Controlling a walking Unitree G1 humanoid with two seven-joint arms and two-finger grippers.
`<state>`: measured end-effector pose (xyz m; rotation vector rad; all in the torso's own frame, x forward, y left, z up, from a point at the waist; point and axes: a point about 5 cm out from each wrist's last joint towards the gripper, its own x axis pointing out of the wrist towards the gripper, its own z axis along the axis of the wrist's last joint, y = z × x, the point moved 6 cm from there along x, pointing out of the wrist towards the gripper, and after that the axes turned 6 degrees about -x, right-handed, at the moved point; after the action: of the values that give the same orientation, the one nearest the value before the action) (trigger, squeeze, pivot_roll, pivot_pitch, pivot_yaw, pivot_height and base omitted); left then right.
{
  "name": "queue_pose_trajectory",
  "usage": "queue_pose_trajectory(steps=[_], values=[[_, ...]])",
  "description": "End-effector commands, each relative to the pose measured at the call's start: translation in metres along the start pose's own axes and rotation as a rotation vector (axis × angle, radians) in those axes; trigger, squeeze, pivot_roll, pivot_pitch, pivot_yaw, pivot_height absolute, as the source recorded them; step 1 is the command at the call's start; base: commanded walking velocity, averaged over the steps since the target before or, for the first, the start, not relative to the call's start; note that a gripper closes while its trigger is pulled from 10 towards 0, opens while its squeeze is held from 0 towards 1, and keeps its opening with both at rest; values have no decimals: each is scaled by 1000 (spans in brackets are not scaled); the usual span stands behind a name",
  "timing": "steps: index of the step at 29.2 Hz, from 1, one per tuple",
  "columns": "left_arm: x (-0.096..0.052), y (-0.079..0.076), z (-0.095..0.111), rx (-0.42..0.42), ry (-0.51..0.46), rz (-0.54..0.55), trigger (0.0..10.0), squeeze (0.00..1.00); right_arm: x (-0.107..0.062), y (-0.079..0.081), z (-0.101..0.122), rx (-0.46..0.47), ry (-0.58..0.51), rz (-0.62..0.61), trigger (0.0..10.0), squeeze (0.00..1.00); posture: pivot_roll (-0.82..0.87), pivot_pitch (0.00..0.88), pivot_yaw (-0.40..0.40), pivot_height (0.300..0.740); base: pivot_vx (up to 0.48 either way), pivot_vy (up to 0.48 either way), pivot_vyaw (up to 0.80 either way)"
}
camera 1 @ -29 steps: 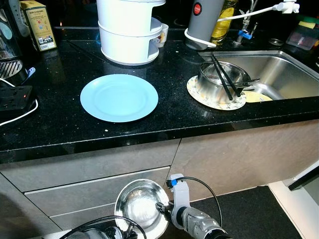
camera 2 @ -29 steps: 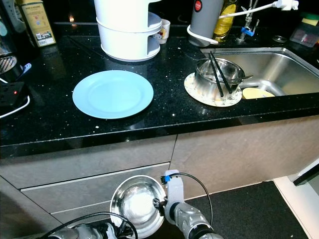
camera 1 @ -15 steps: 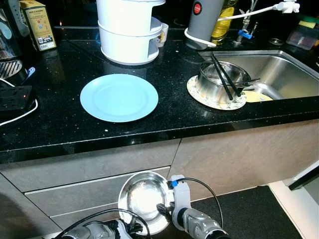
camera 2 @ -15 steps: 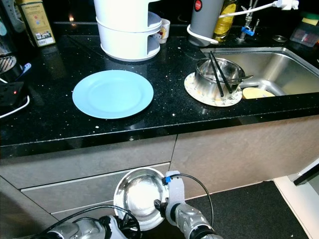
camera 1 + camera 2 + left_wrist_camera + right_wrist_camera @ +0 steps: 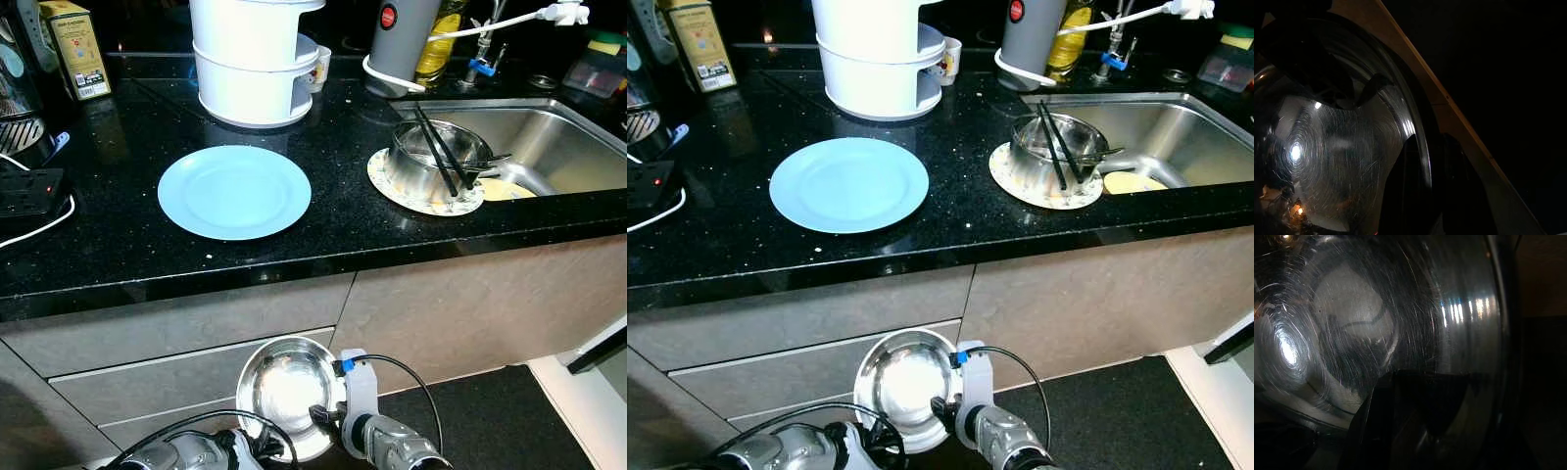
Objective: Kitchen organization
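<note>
Left eye view: steel bowl (image 5: 286, 392) raised slightly; right gripper (image 5: 319, 415) & left gripper (image 5: 263, 452) clamp rim.

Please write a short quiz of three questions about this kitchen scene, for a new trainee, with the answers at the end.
1. True or false: the steel bowl is resting on the black counter.
2. Which arm's fingers clamp the bowl's rim in its wrist view? A) the left gripper B) neither
3. Fill in: the black chopsticks lie across a metal ____ beside the sink.

Key: 1. False, it is held low in front of the drawers, with the right gripper at its rim and the blue plate bare on the counter. 2. A. 3. bowl.
</note>
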<state>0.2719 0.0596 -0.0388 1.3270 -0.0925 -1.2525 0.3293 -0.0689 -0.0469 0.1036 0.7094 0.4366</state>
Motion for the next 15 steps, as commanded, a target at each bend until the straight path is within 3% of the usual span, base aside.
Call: queue_pose_trajectory(steps=[1,5,15], values=[[4,-4,21,25,-81,-9,0,0,0,-5,7,39,-40,-34,10000,0,-18,205,-100,740,0,0,0],[3,-8,22,28,-84,-21,0,0,-1,-8,26,77,-121,-41,10000,0,-18,205,-100,740,0,0,0],[2,-10,23,27,-87,-27,0,0,0,-6,37,70,-150,-29,10000,0,-16,197,-99,740,0,0,0]])
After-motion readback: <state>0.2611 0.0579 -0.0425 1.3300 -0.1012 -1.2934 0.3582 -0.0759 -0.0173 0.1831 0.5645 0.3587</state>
